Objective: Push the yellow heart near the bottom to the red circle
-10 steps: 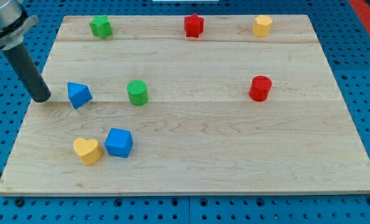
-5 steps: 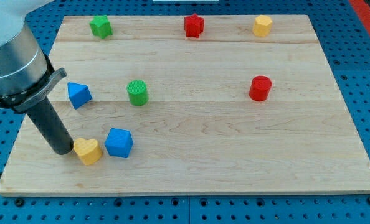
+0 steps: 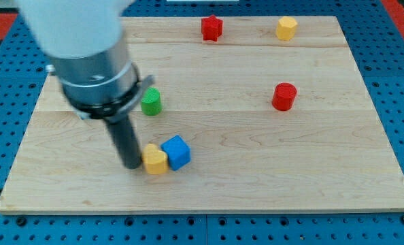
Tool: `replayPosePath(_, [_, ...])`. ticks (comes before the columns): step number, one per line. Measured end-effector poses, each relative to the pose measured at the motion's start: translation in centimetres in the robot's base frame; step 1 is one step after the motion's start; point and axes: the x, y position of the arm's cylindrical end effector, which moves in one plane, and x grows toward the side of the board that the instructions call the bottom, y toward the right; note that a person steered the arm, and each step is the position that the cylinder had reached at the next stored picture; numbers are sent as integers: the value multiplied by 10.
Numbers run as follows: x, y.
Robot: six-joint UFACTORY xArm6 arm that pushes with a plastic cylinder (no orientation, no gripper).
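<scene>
Against the yellow heart (image 3: pixel 155 160), on its side toward the view's left, your tip (image 3: pixel 131 165) sat in contact; no gripper on this rig, just the bare rod, so nothing was held or clamped. Touching the heart's opposite side, toward the view's right, was the blue cube (image 3: pixel 177 152), riding slightly nearer the view's top. Well off from the heart, toward the view's right and top, stood the red circle (image 3: pixel 283 96), with open wooden board (image 3: pixel 256 177) between. Above and a little left of the heart sat the green cylinder (image 3: pixel 150 101), partly behind the arm; far beyond it toward the top edge were a red block (image 3: pixel 211 27) and a yellow block (image 3: pixel 287 27), shapes unclear. Judgement: the push looked under way but far from done. To do it well, you would have needed the line of push angled up toward the red circle; straight rightward would have carried the blue cube along ahead. Shifting your tip to the heart's lower-left would likely have let the heart slip off the blue cube.
</scene>
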Motion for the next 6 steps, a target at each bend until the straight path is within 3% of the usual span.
replayPosePath(3, [-9,189])
replayPosePath(4, [-14,207])
replayPosePath(5, [-59,224])
replayPosePath(6, [-36,215])
